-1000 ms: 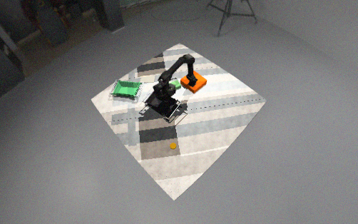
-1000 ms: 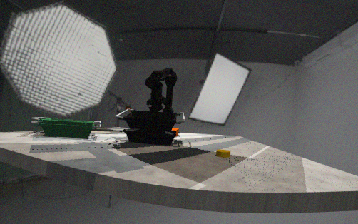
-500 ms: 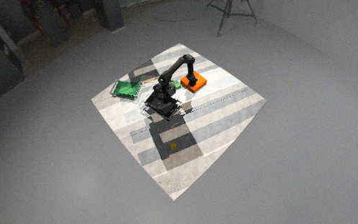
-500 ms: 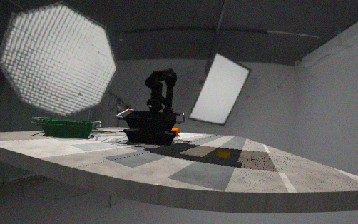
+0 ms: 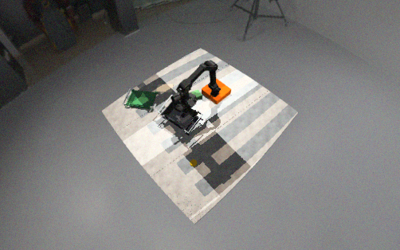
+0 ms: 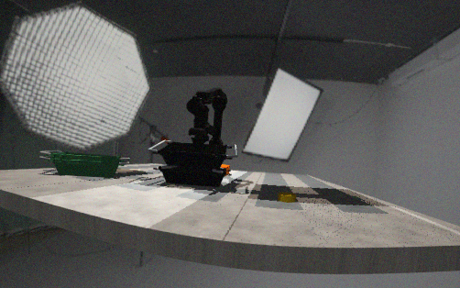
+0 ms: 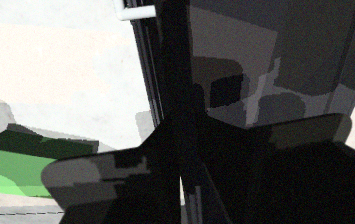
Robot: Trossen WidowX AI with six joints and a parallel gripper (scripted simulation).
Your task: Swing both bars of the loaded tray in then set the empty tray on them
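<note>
My gripper (image 7: 181, 117) is shut on a side wall of the empty black tray (image 5: 180, 115) (image 6: 191, 155) (image 7: 303, 55). That tray looks about level in the exterior view, right above the loaded black tray (image 6: 193, 177). Whether its weight rests on the lower tray's bars cannot be told. The upper tray's wire bars stick out at its ends; one bar (image 6: 158, 147) is at the left and one bar (image 6: 235, 150) at the right. The lower tray's load is hidden, and its bars are mostly hidden under the upper tray.
A green tray (image 5: 147, 97) (image 6: 84, 166) stands off to the left in the top and exterior views. A light green block (image 5: 197, 95) (image 7: 18, 167) and an orange box (image 5: 213, 97) (image 6: 225, 170) are near the arm. A yellow disc (image 5: 193, 162) (image 6: 288, 197) lies farther out.
</note>
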